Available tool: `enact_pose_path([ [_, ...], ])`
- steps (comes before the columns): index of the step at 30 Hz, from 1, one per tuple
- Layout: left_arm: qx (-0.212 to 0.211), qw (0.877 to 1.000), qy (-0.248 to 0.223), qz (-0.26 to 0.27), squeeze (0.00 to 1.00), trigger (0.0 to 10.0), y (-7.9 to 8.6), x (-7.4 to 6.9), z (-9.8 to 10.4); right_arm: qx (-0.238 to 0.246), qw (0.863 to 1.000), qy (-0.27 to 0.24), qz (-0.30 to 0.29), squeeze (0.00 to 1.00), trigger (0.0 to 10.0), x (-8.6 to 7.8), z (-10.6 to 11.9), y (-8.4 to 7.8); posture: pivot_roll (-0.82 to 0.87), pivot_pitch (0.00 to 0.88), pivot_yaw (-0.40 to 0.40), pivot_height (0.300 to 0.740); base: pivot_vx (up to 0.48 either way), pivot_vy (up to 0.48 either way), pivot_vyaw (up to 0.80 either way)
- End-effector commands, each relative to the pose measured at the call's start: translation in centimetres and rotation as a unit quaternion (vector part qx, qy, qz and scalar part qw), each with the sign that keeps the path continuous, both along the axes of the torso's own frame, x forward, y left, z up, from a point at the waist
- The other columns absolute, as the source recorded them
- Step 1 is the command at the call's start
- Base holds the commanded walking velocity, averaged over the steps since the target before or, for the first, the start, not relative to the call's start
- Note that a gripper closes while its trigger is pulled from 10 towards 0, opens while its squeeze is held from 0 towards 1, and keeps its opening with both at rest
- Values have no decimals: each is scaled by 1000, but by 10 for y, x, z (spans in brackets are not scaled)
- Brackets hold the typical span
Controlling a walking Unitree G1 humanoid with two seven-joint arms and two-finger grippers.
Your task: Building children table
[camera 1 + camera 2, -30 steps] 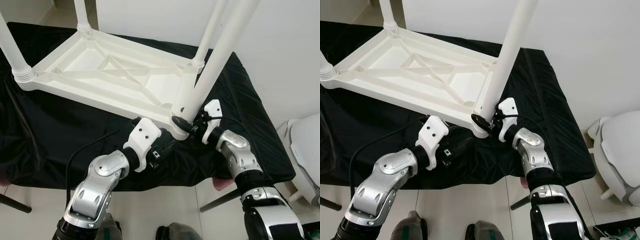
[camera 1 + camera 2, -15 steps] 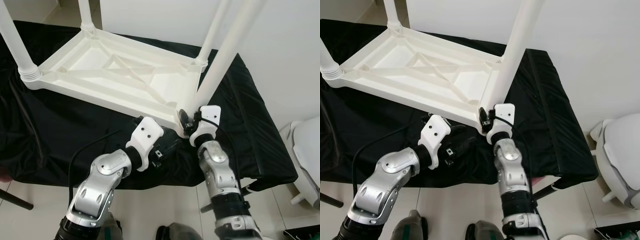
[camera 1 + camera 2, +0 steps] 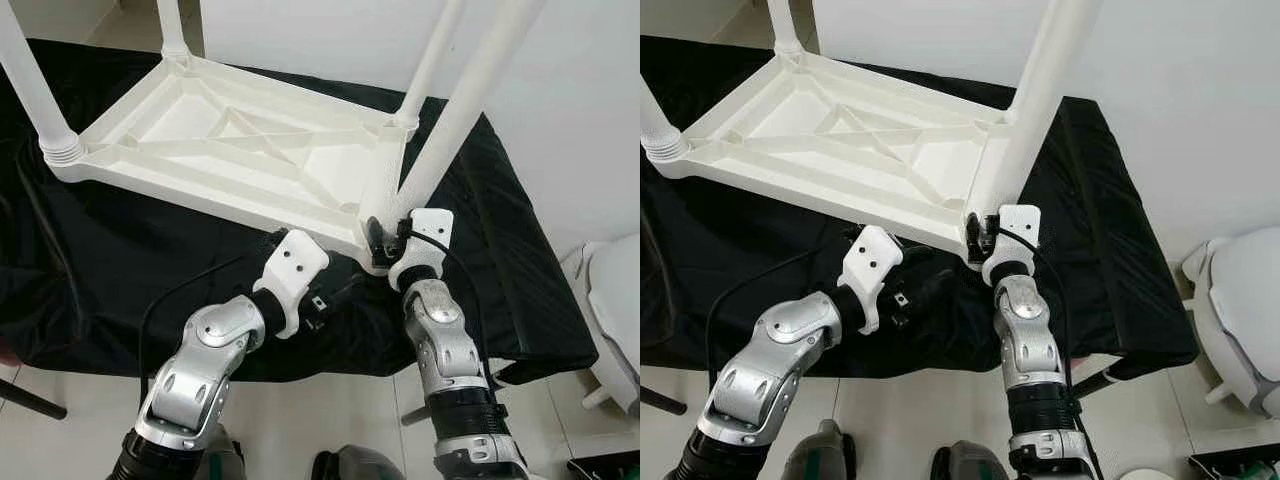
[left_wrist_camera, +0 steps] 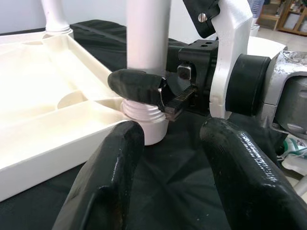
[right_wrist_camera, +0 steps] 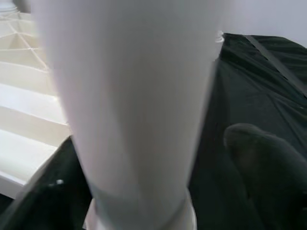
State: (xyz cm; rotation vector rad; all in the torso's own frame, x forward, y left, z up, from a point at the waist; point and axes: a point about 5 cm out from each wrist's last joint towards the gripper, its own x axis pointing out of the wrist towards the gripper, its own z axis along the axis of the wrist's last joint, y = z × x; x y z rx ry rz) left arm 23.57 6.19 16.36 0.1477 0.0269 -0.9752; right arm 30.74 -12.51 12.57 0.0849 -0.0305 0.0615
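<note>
The right gripper [image 4: 165,98] stands open around the near leg [image 3: 455,125] of the upturned four-legged white table [image 3: 215,150]; the left gripper [image 4: 168,177] gapes released.

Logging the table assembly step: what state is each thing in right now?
Table top: upside down on the black cloth.
Near corner leg: upright in its socket, between the right pincer's open fingers near the base.
Right pincer: open around that leg.
Left pincer: open, holding nothing, beside the table's edge.
Other legs: standing in their corners.
</note>
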Motion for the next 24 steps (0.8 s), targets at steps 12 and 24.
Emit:
enact_pose_path([
  [12,2,999,-8,35,0,10000,0,7,1,-53,966,4,254,0,10000,15,-4,-10,-6,0,-106,740,0,0,0],
  [24,4,999,-10,36,0,10000,2,6,2,-90,939,14,331,0,10000,32,-7,-6,19,0,-98,740,0,0,0],
])
